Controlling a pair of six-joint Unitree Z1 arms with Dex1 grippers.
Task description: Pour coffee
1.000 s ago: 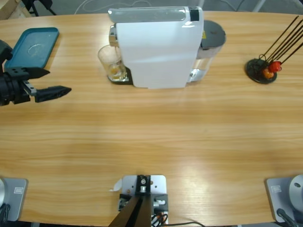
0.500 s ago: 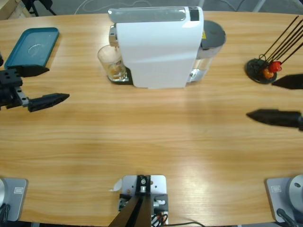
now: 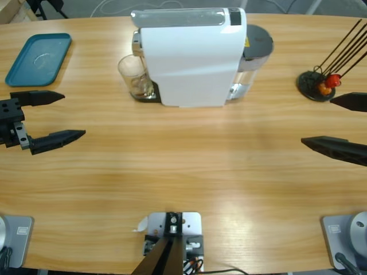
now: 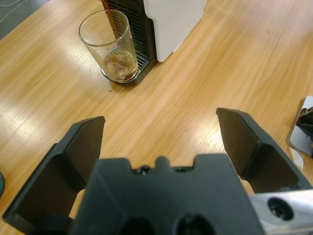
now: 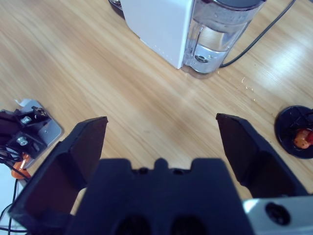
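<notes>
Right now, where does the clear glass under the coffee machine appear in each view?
High view: glass, upper left of centre, against the machine's left side.
Left wrist view: glass, top left, on the drip tray.
Right wrist view: not in it.
Shared landmark: white coffee machine.

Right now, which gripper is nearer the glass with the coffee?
The left gripper, open at the table's teal-tray side; the glass shows in its wrist view, while the right gripper is farther off.
</notes>
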